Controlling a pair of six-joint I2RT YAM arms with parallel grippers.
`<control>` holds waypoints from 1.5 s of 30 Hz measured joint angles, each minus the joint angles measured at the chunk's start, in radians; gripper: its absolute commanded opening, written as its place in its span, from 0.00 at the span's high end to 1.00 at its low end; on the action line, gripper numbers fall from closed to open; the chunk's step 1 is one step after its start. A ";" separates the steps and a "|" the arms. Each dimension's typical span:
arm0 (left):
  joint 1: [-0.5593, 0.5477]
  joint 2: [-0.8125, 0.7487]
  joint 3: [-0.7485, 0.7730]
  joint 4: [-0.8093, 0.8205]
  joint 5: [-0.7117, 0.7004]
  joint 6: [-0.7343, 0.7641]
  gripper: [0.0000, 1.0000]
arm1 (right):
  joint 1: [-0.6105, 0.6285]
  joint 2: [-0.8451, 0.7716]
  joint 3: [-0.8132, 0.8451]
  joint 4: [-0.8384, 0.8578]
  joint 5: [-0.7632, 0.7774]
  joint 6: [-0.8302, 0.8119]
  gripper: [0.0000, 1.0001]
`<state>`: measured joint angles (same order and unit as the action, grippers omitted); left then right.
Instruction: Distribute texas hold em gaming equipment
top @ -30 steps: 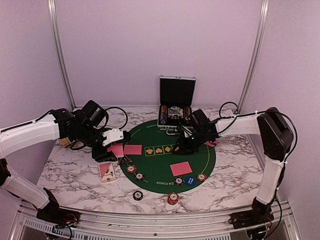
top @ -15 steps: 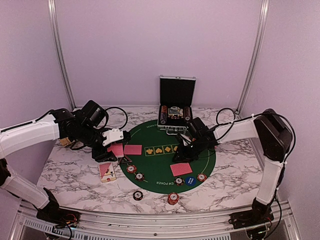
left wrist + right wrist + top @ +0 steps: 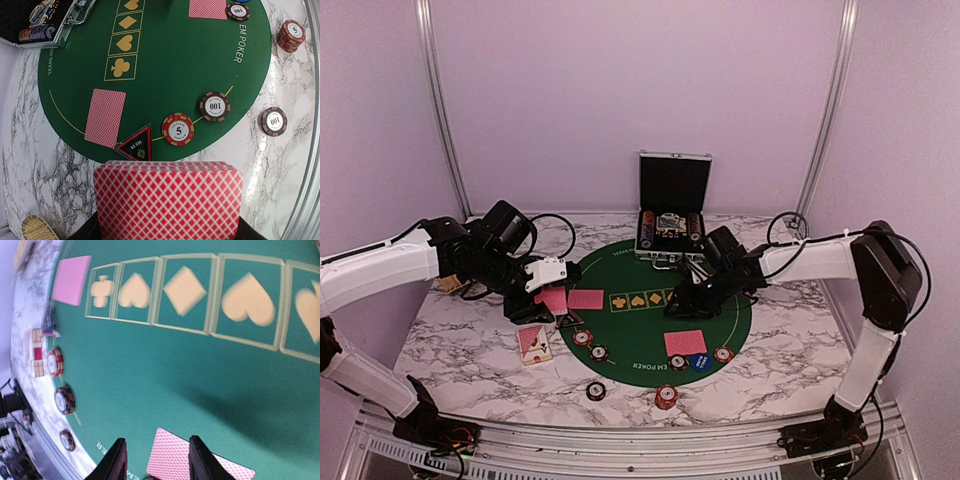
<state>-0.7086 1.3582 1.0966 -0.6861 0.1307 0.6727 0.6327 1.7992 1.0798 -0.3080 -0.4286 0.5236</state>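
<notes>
My left gripper (image 3: pixel 546 300) is clenched on the deck of red-backed cards (image 3: pixel 167 200). I hold it just off the left edge of the green mat (image 3: pixel 635 330), over the marble. The deck is face down and a little fanned, with the red lattice backs showing. Its short side runs across my fingers, left to right in the wrist view.

My right gripper (image 3: pixel 678 302) hangs over the middle of the mat, fingers spread with nothing between them. One dealt card (image 3: pixel 685 343) lies flat on the felt just to its near side, clear of both fingers.

I judge that the next card has to come off the deck. From my free right hand the deck lies to the left, across the row of gold suit boxes. The left arm is the one at the deck, so either it deals or the right reaches over.

A second face-down card (image 3: pixel 586 299) sits at the left of the mat, near the deck. The dark triangular token (image 3: pixel 136 148) is just beside its near corner.
</notes>
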 measured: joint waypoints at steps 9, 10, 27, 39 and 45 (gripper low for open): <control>0.000 0.000 0.000 0.000 0.001 0.000 1.00 | 0.106 -0.009 0.100 0.267 -0.163 0.196 0.18; 0.000 0.000 0.000 0.000 0.002 0.000 1.00 | 0.122 0.002 0.109 0.313 -0.189 0.233 0.18; 0.000 0.000 0.000 0.000 0.010 -0.009 1.00 | 0.243 0.263 0.187 0.817 -0.386 0.618 0.16; 0.000 0.000 0.000 0.000 0.010 -0.011 1.00 | 0.263 0.283 0.218 0.913 -0.418 0.689 0.16; 0.000 0.000 0.000 0.000 0.010 -0.014 1.00 | 0.276 0.320 0.256 0.929 -0.422 0.705 0.16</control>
<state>-0.7086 1.3586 1.0966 -0.6861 0.1406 0.6590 0.9089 2.1193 1.3361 0.6212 -0.8505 1.2289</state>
